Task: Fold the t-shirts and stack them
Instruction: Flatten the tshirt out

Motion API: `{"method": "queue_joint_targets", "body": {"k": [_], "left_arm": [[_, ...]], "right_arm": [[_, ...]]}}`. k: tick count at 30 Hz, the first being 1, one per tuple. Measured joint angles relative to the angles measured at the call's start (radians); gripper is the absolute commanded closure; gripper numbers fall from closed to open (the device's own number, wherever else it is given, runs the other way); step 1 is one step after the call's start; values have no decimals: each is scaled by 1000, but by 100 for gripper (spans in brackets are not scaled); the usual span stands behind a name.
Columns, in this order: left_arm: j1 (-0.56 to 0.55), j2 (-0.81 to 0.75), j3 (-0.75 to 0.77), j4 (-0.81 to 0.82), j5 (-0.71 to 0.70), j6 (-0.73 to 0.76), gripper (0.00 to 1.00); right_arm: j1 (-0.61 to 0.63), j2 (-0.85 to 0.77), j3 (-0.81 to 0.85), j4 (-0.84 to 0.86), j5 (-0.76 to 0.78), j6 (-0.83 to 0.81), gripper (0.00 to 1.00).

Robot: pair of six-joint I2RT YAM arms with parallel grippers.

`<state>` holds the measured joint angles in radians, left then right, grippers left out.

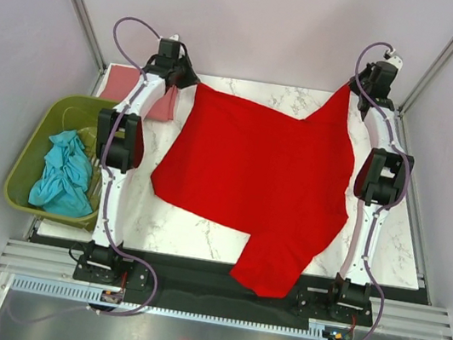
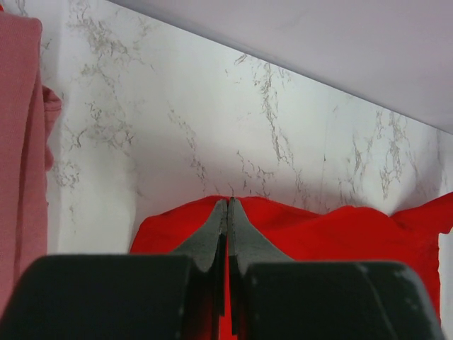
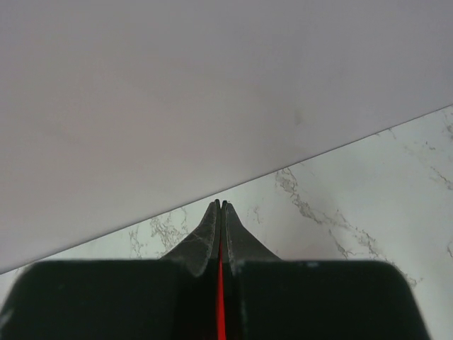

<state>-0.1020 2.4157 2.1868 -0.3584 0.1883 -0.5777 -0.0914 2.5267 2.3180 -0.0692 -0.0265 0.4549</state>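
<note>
From above, the left arm [image 1: 123,141] and the right arm [image 1: 380,177] both stretch from their bases at the near edge to the far corners of the white marble-patterned worktop [image 1: 182,232]. The left end effector [image 1: 182,77] meets the far-left corner of the bright red cloth t-shirt [image 1: 261,171]. The right end effector [image 1: 361,92] holds the far-right corner raised to a point. The shirt lies spread across the middle, set at a slant. Its long axis runs from the far-left corner to a near-right flap that droops over the near edge. A folded dusty pink cloth t-shirt [image 1: 128,85] sits at the far-left corner. A crumpled teal cloth t-shirt [image 1: 66,175] lies in the olive-green plastic basket [image 1: 30,147], beside the worktop on the left.

At the left wrist, the left end effector [image 2: 228,205] has its fingers pressed together on the red shirt's edge [image 2: 318,234], low over the marble. The pink shirt [image 2: 21,142] is at the frame's left.

At the right wrist, the right end effector [image 3: 221,207] is pinched shut on a thin red strip of cloth [image 3: 220,297] and points toward the far wall.
</note>
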Motion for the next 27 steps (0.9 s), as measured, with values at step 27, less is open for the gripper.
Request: {"method": "queue_joint_targets", "body": {"k": [27], "left_arm": [[18,-198,-66,-8,-208,108,98]], "right_arm": [[25,214,-78,452,-151,461,100]]}}
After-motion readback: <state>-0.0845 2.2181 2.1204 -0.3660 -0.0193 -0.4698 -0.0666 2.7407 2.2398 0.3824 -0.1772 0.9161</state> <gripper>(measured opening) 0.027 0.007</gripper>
